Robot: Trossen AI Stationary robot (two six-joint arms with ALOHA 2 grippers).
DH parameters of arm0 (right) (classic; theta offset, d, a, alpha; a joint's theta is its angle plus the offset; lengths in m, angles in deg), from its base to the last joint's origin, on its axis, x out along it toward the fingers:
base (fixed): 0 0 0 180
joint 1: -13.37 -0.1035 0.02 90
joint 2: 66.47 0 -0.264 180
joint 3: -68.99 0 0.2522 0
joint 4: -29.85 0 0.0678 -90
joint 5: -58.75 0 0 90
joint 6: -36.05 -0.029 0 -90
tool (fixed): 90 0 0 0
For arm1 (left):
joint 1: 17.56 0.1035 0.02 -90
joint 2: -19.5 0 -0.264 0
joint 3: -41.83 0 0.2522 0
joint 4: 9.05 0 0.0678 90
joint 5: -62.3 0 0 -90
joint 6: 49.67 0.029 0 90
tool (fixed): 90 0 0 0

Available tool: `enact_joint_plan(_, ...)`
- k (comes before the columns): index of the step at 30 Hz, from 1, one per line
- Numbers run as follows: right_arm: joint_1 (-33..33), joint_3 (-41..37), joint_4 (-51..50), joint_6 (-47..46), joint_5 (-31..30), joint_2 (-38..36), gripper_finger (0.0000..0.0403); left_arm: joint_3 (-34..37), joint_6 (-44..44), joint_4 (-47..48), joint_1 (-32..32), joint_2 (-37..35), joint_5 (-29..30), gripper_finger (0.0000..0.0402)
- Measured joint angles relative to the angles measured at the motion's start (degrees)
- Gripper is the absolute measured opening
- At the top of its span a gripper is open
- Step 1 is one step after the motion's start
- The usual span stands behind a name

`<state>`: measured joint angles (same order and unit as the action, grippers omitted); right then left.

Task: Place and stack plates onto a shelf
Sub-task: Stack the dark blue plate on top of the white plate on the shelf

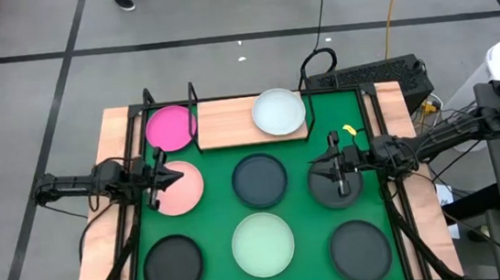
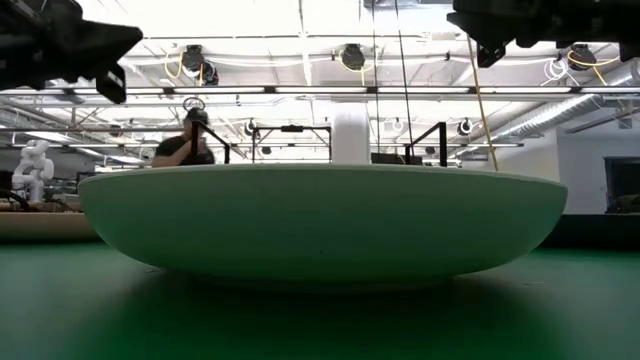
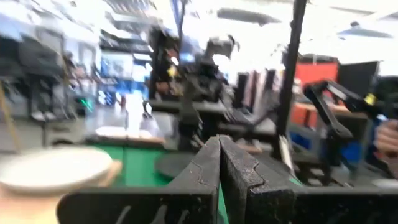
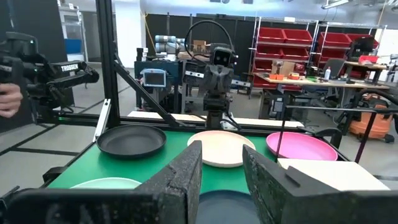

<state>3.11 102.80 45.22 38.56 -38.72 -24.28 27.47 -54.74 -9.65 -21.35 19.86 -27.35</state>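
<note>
In the low view the mint green plate (image 2: 320,225) sits nearest the camera and fills the frame. From above, it lies at the near edge of the counter (image 1: 123,239) between two dark plates, a white plate (image 1: 278,111) rests on the shelf (image 1: 226,124) at the far edge with the magenta plate (image 1: 169,128) beside it, and the left end effector (image 1: 175,178) hovers over the pale pink plate (image 1: 184,194). The left wrist view shows that end effector with fingers pressed together and holding nothing, while the right wrist view shows the right end effector (image 4: 222,171) parted and empty.

Green mat (image 1: 302,158) and wood shelf (image 1: 225,124), plates all over

White plate (image 1: 279,111) on the shelf at 12; magenta plate (image 1: 170,127) at 11, mint plate (image 1: 263,243) at 6.
</note>
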Motion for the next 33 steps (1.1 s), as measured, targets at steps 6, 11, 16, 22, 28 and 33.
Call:
enact_joint_plan(6,0.00,0.00,0.22,0.08,0.01,0.00,0.0098,-1.87,6.73,-3.22,-0.04,0.65,3.77,0.0006)
enact_joint_plan(11,0.00,0.00,0.16,0.10,-0.04,0.01,0.0098,-6.68,9.91,0.77,-0.02,6.06,5.71,0.0006)
enact_joint_plan(16,0.00,0.00,-0.21,0.10,-0.14,0.02,0.0098,-14.82,12.46,5.40,-0.02,16.11,7.25,0.0006)
enact_joint_plan(22,0.02,0.00,-0.23,0.33,-0.17,0.02,0.0098,-26.49,14.13,14.84,-0.04,30.99,9.87,0.0006)
enact_joint_plan(28,0.02,0.00,-0.90,0.34,-0.20,0.02,0.0098,-33.45,15.54,19.18,-0.07,42.22,10.26,0.0006)
enact_joint_plan(33,0.02,0.00,-1.46,0.17,-0.20,0.04,0.0098,-35.35,15.99,19.40,-0.07,47.45,10.28,0.0006)
